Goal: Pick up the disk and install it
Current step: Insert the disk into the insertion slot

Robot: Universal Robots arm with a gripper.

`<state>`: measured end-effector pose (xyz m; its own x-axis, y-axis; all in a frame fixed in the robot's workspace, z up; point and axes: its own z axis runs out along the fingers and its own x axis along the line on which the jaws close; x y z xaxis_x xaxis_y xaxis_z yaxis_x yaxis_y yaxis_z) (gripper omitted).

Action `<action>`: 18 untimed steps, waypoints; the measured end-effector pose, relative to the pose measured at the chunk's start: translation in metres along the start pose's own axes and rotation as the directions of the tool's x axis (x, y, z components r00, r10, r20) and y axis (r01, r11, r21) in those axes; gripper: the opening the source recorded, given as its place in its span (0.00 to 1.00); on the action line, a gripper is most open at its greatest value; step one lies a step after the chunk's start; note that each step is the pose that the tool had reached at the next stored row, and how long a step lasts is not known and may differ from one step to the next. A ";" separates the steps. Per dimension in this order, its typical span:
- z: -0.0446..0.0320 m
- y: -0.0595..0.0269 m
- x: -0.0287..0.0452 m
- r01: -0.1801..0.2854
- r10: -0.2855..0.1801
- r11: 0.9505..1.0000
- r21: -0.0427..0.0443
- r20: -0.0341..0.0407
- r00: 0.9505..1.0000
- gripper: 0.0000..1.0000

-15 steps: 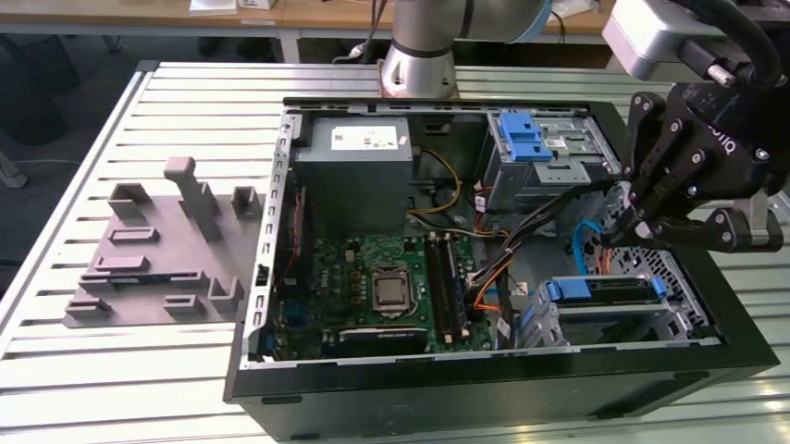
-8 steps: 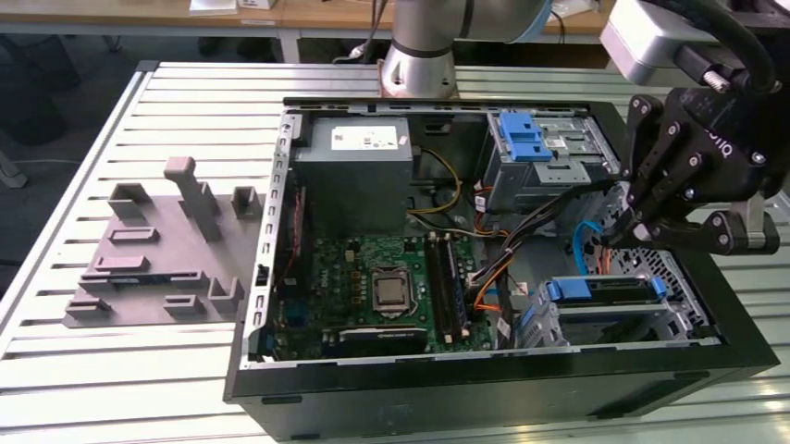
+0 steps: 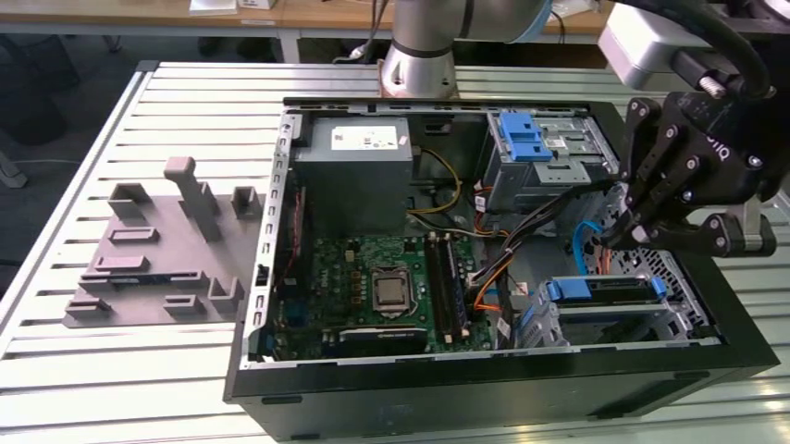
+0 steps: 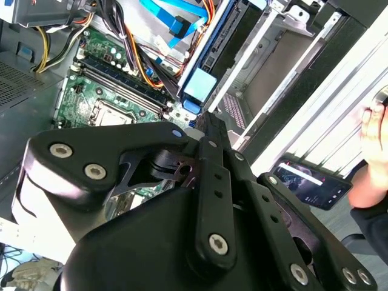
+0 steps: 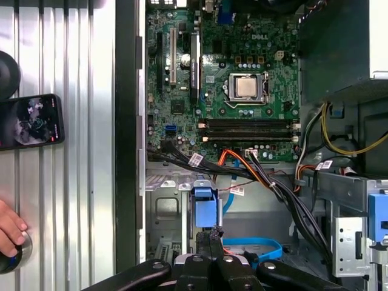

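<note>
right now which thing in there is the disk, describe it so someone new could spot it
Start at the open black computer case on the slatted table, then go to its front corner at the exterior view's right, beside the green motherboard. The disk sits edge-up in the drive bay there, under the gripper. Its blue carrier with a blue end tab sets it apart from the bare metal cage around it.
</note>
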<state>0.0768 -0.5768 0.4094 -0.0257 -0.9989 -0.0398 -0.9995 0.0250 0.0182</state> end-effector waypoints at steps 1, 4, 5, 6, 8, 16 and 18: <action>0.0005 0.0000 0.0000 0.000 0.000 1.000 0.000 0.000 1.000 0.11; 0.0023 -0.0001 0.0001 0.000 0.000 1.000 0.000 0.000 1.000 0.11; 0.0030 -0.0001 0.0001 0.000 0.000 1.000 0.000 0.000 1.000 0.11; 0.0036 -0.0001 0.0001 0.000 0.000 1.000 0.000 0.000 1.000 0.11; 0.0047 -0.0001 0.0002 0.000 0.000 1.000 0.000 0.000 1.000 0.11; 0.0072 -0.0001 0.0003 0.000 0.000 1.000 0.000 0.000 1.000 0.11; 0.0079 -0.0002 0.0003 0.000 0.000 1.000 0.000 0.000 1.000 0.11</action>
<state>0.0768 -0.5767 0.4015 -0.0257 -0.9989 -0.0398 -0.9995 0.0250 0.0181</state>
